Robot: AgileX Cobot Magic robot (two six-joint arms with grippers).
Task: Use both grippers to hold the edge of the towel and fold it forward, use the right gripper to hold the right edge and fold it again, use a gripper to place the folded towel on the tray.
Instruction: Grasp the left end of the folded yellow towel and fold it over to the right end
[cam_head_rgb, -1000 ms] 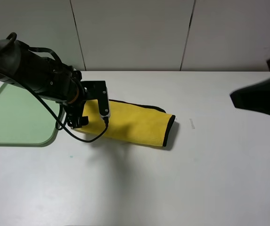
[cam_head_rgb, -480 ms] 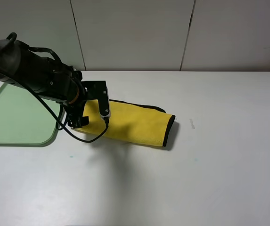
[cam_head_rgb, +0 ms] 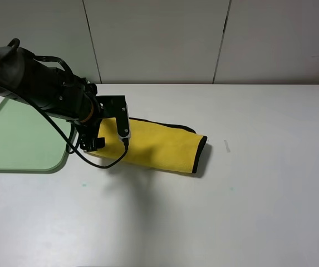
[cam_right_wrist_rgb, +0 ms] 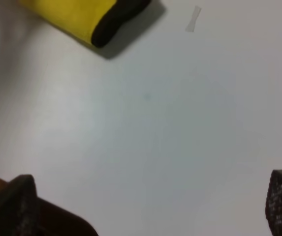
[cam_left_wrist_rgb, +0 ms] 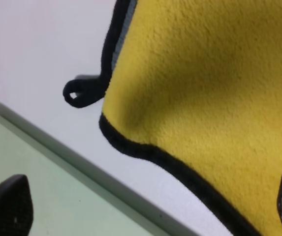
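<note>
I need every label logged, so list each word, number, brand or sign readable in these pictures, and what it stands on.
No readable text in any view.
The towel, the tray and the table carry no print.
The small pale strip on the table looks blank; too small to be sure.

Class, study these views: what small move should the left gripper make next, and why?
Probably lower the left gripper and close it on the towel: its jaws stand open over the folded towel's end, and the towel lies beside the tray, not on it.
</note>
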